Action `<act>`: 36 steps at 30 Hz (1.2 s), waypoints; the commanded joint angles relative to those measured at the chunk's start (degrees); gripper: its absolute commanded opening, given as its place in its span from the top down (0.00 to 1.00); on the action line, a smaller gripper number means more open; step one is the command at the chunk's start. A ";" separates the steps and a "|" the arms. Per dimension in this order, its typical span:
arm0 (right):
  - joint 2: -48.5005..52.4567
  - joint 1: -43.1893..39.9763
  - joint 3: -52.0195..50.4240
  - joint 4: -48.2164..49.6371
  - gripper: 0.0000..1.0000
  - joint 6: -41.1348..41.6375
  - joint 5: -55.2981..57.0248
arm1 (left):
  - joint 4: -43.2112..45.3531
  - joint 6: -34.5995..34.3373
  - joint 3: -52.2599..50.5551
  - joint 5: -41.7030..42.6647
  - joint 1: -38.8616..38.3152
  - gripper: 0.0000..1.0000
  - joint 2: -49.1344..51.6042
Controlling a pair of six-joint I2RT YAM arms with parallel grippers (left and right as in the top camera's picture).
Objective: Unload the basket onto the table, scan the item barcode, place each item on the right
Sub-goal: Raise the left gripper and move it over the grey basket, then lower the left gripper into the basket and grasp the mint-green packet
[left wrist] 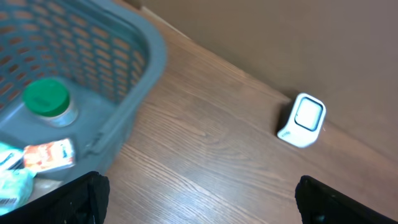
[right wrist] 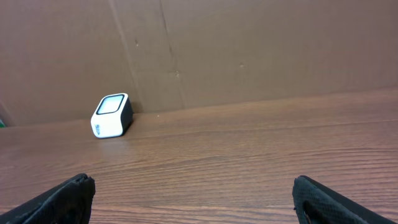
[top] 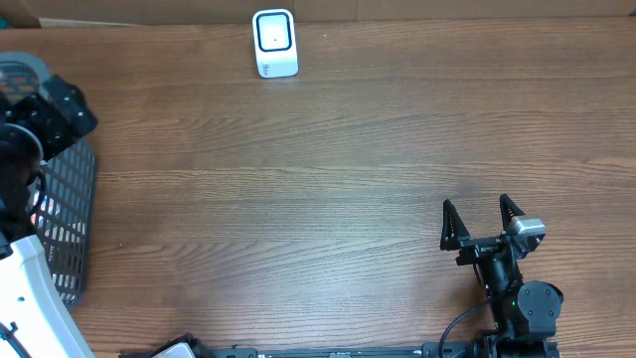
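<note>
White scanner (top: 274, 43), one; perhaps three items (left wrist: 46, 99)

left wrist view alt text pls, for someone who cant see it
A blue-grey plastic basket at upper left holds a green-lidded jar and small packets, on a wooden table. A small white barcode scanner stands to the right by the brown wall. The left pincer is open and empty, its dark fingertips at the bottom corners.
</note>
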 commanded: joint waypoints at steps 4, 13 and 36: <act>-0.46 0.37 -0.61 0.26 0.00 0.02 0.28 | 0.15 -4.72 1.49 -1.22 5.25 0.00 -0.11; -0.46 0.37 -0.61 0.26 0.00 0.02 0.31 | -0.33 -7.91 1.49 -7.10 8.90 0.00 3.37; -0.46 0.37 -0.61 0.26 0.00 0.02 0.28 | -3.32 -16.02 1.44 -21.86 17.94 0.19 15.17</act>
